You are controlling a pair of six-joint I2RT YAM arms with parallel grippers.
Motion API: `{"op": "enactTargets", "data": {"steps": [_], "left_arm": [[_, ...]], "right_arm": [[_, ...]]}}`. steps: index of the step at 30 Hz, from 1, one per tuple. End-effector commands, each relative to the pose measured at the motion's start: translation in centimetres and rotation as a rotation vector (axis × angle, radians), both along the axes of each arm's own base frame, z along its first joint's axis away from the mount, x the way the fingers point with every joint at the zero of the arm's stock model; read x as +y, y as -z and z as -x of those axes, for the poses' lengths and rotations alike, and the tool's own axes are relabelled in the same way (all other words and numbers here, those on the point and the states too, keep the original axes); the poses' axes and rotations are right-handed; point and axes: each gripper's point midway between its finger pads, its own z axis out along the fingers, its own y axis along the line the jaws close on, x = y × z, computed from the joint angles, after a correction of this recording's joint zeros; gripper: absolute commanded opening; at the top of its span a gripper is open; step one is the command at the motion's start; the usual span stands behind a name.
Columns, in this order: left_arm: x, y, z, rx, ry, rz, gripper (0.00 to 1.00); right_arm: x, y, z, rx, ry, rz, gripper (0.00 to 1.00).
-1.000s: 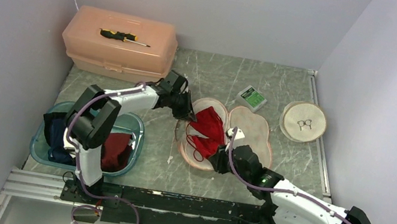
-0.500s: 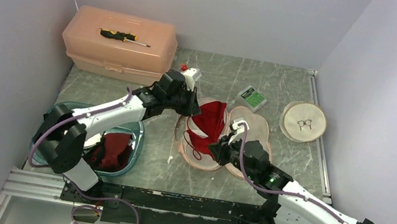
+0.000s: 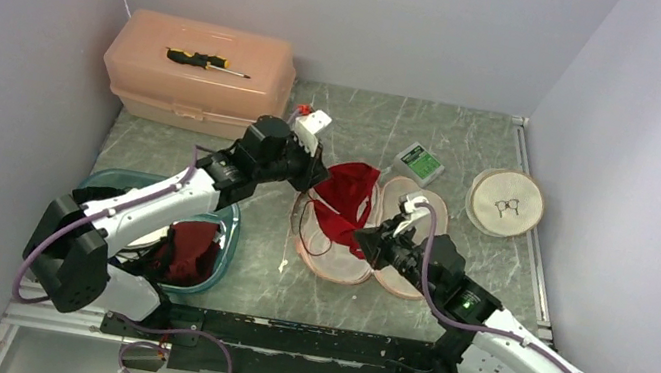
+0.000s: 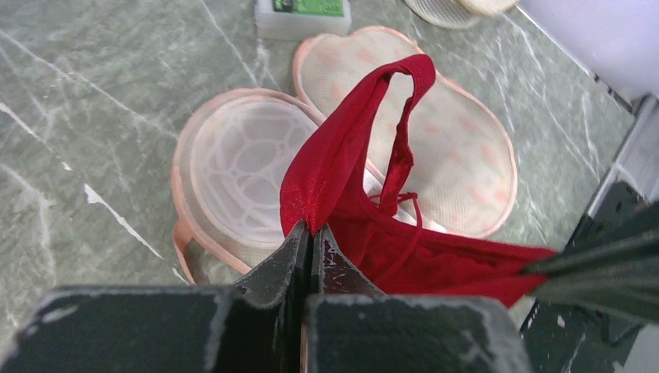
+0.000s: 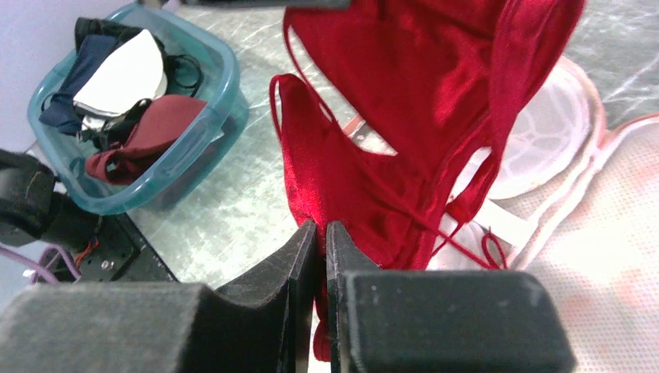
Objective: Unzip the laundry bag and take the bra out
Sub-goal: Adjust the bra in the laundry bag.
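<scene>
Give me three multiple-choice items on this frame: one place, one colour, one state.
1. Where is the screwdriver? A on the table B on the peach box C in a gripper
2. What colour is the bin? A teal B yellow C white
3. The laundry bag is: A zipped shut B open, halves spread C hanging from a gripper
Key: 1 B, it lies on the lid. 2 A, its rim is teal. 3 B, both halves lie apart below the bra.
</scene>
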Motion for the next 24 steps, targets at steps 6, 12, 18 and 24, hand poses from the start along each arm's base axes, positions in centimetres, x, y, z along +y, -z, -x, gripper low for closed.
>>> {"op": "enactTargets", "data": {"steps": [6, 12, 18, 24], "left_arm": [[-1.3, -0.7, 6.2, 0.0, 0.301, -0.001, 0.03], [-2.1, 1.4, 6.8, 0.154, 0.293, 0.029, 0.03], [-3.0, 4.5, 6.9, 0.307, 0.229, 0.126, 0.03], [-3.4, 6.4, 6.0, 0.414, 0.155, 0.203, 0.03]], "right_arm": [[-1.9, -4.7, -2.0, -0.079, 0.143, -0.118, 0.12], [-2.8, -2.3, -4.4, -0.024, 0.25, -0.103, 0.11], [-3.3, 0.1, -6.0, 0.062, 0.279, -0.132, 0.11], [-3.7, 0.7, -6.7, 0.085, 0.304, -0.116, 0.1]]}}
